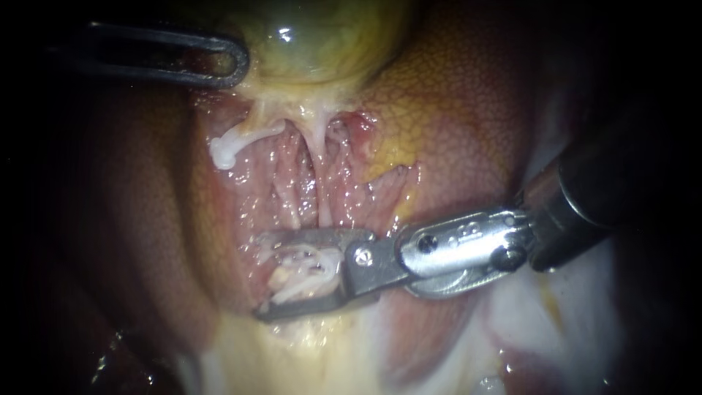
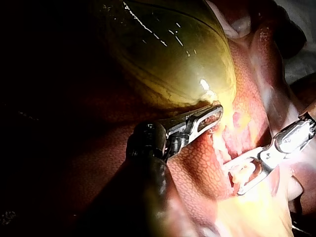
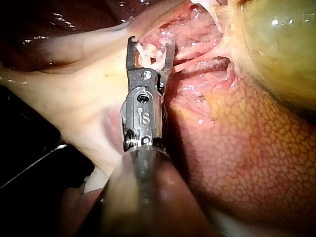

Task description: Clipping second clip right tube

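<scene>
Liver [image 1: 468,110]: red-brown, mottled, filling the background on both sides of a raw, wet pink bed.

Gallbladder [image 1: 322,36]: green-yellow, glossy, at the top of the endoscope view, above that bed.

Left instrument [image 1: 235,62]: dark, entering from the upper left, with its looped tip against the gallbladder's lower left edge. Whether it holds anything cannot be told.

Right instrument [image 1: 262,278]: bright metal, entering from the right. Its jaws stand wide apart low in the bed.

Tube [image 1: 307,267]: pale, stringy, lying between those parted jaws.

White strand [image 1: 234,146]: curled, higher and to the left, well apart from the right instrument.
</scene>
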Action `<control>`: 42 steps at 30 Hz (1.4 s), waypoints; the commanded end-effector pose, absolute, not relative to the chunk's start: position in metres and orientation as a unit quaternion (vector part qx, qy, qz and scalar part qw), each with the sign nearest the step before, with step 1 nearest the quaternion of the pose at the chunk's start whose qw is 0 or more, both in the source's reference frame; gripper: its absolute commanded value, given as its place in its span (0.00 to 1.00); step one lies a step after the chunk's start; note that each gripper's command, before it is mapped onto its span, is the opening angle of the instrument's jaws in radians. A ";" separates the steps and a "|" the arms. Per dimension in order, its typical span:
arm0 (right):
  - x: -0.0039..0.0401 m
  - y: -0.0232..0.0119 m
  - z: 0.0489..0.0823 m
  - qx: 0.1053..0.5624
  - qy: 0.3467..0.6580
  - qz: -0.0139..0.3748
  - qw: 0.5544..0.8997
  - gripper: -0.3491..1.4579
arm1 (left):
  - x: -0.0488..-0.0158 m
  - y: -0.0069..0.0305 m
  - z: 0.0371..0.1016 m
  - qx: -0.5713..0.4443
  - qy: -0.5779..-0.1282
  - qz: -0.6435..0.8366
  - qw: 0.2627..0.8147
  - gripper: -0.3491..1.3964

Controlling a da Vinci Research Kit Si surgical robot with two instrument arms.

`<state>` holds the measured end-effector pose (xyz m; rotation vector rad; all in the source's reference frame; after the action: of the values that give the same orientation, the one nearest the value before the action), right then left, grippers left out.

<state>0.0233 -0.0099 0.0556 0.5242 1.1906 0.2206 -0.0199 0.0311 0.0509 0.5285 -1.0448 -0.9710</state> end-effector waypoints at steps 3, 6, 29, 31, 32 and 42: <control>0.0233 -0.0100 0.0550 0.244 0.556 0.103 0.788 0.46 | -0.0198 0.0311 0.0508 0.239 -0.473 -0.441 0.724 0.00; 0.0231 -0.0100 0.0539 0.253 0.555 0.112 0.785 0.46 | -0.0198 0.0312 0.0508 0.239 -0.473 -0.441 0.724 0.00; 0.0144 -0.0047 0.0515 0.304 0.535 0.197 0.763 0.44 | -0.0194 0.0311 0.0507 0.236 -0.474 -0.439 0.726 0.00; 0.0145 -0.0045 0.0524 0.312 0.530 0.211 0.760 0.44 | -0.0194 0.0311 0.0507 0.236 -0.474 -0.439 0.726 0.00; 0.0145 -0.0044 0.0527 0.315 0.527 0.218 0.758 0.44 | -0.0194 0.0311 0.0507 0.236 -0.474 -0.439 0.726 0.00; 0.0157 -0.0043 0.0564 0.331 0.519 0.254 0.746 0.44 | -0.0195 0.0311 0.0508 0.235 -0.474 -0.440 0.726 0.00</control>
<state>0.0159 -0.0042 0.0569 0.7354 1.1398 0.5634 -0.0195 0.0311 0.0507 0.5193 -1.0446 -0.9688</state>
